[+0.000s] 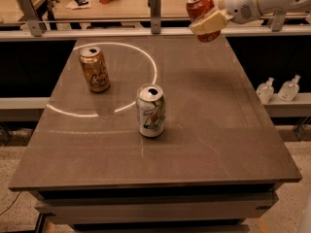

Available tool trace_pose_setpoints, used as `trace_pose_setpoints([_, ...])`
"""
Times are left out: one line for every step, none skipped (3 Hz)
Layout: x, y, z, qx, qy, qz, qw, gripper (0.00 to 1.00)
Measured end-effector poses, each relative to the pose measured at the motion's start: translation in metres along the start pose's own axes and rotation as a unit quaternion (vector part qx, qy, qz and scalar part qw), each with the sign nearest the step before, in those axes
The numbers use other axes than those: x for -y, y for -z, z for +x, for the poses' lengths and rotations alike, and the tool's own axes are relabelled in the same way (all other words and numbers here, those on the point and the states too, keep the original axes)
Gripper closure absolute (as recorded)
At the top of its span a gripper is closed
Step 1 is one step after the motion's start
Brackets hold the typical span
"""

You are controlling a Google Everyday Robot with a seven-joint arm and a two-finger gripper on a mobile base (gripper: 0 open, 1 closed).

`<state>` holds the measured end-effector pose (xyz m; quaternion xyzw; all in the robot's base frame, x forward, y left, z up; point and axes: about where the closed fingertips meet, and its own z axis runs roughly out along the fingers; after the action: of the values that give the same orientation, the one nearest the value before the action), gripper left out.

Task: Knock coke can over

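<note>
Brown table (218, 130), speckled floor (291, 210), wooden desk behind (129, 4)

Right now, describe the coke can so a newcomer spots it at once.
Find the brown table, then look above its far right corner in the camera view: the gripper there is shut on the coke can, holding it tilted in the air. It is the only red can; the gold-brown can and the white-green 7-Up can stand upright on the table.

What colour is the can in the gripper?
Red, silver top: the coke can, held tilted by the gripper above the table's far edge. Camera view.
</note>
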<state>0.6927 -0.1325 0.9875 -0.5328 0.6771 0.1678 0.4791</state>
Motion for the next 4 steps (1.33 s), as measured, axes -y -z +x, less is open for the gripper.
trace_pose_setpoints([-0.018,0.014,-0.003,-0.073,0.045,-0.043,0.9954,1.00])
trace_pose_setpoints([-0.039,0.023,0.005,-0.149,0.091,-0.087,0.9809,1.00])
trace_pose_setpoints([-0.047,0.030,0.019,-0.225,0.134,-0.112,0.9586,1.00])
trace_pose_setpoints([-0.048,0.035,0.033,-0.291,0.177,-0.118,0.9328,1.00])
